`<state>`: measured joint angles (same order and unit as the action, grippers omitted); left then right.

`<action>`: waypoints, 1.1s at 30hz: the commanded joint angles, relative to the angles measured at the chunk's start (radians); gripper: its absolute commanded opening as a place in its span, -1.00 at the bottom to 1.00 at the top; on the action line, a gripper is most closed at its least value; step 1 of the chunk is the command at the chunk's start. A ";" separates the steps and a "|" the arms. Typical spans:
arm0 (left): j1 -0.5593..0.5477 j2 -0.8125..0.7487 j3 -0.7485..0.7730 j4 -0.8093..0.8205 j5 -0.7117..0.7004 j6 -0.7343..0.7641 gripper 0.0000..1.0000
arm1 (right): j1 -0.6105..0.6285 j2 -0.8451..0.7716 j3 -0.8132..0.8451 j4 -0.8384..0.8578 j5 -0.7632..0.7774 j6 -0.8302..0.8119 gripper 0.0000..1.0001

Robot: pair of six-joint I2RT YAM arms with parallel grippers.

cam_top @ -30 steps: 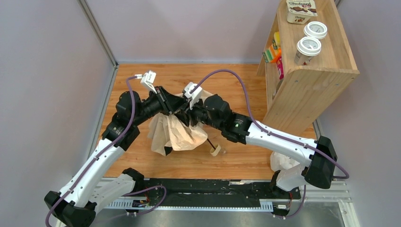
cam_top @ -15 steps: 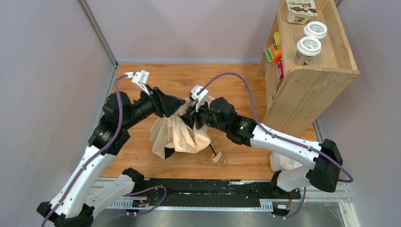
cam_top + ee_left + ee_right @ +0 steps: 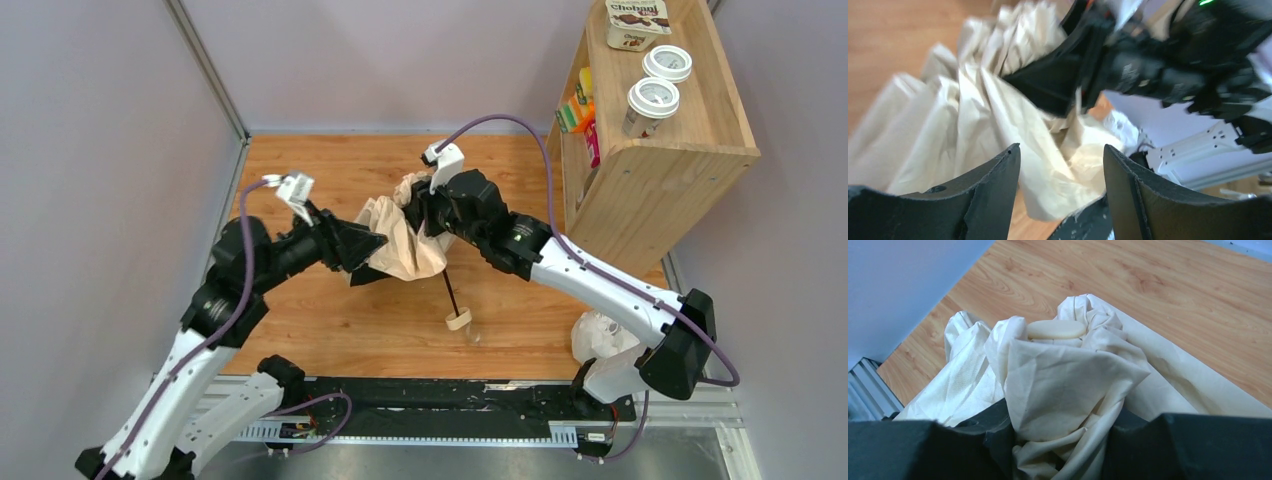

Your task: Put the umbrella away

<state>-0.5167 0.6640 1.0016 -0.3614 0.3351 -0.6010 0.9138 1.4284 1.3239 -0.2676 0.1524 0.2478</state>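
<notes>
From above, the umbrella [image 3: 405,255] sits about mid-counter [image 3: 300,170], with its cream canopy [image 3: 395,240] bunched up. Its thin dark shaft [image 3: 448,292] slants toward the near edge and ends in the small wooden knob [image 3: 458,320]; I can't tell whether the knob touches the wood. The right claw [image 3: 425,212] reaches from the right-hand side and is clamped on the top of the canopy. The left claw [image 3: 368,245] is at the canopy's left flank, pointing into the cloth. A wooden shelf [image 3: 650,170] stands at the counter's right edge, and a white plastic bag [image 3: 598,335] lies by the near right corner. On the left wrist camera, that claw's two fingers [image 3: 993,185] stand apart with nothing pinched. The creased fabric is just beyond them, and the right arm's black claw is behind it. On the right wrist camera, a thick wad of canopy is squeezed between the fingers [image 3: 923,450], and a small pale disc [image 3: 1055,329] lies on top of the folds.
</notes>
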 commanded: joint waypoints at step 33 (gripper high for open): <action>-0.003 0.072 -0.215 0.035 0.331 -0.014 0.00 | -0.124 -0.083 0.080 -0.021 -0.208 -0.053 -1.00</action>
<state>-0.5167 0.7189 0.7959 -0.4015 0.5945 -0.5823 0.7910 1.3918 1.3808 -0.3843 -0.0368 0.1913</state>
